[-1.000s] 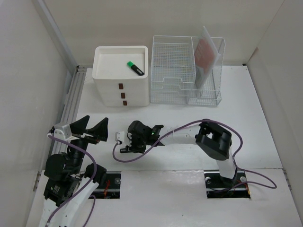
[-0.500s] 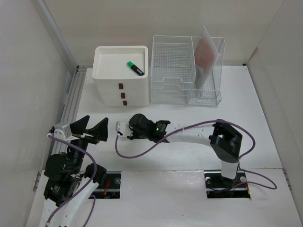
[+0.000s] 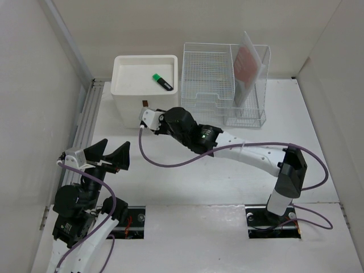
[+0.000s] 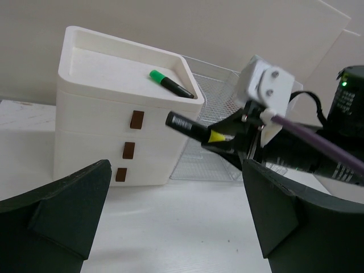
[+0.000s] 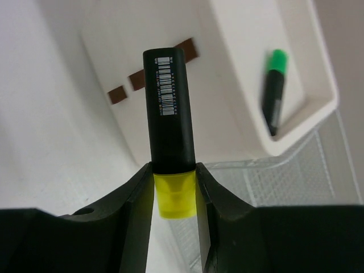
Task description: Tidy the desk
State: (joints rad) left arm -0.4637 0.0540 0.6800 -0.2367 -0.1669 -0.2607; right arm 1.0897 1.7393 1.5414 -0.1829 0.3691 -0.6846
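Top external view: the white desk (image 3: pixel 216 193) fills the space between pale walls, and the two arms are bolted at its near edge. At the far edge stands a wire rack (image 3: pixel 207 85), with a pinkish folder (image 3: pixel 247 62) upright in its right-hand compartment. Just to the left of the rack is a white drawer box (image 3: pixel 128 108) with three small brown handles down its front and a shallow tray on top.

The right arm (image 3: pixel 250 153) stretches diagonally from its base at the near right up to the front of the drawer box. The left arm (image 3: pixel 74 210) is folded at the near left corner, well apart from everything else.

The left end effector (image 3: pixel 111 152) is spread wide with nothing between its fingers. The right end effector (image 5: pixel 173 170) is clamped on the yellow end of a black marker (image 5: pixel 169 108), held off the desk. The marker's black end points toward the box's front, near the top drawer.

A green-capped marker (image 3: pixel 162 82) lies in the tray on top of the box.
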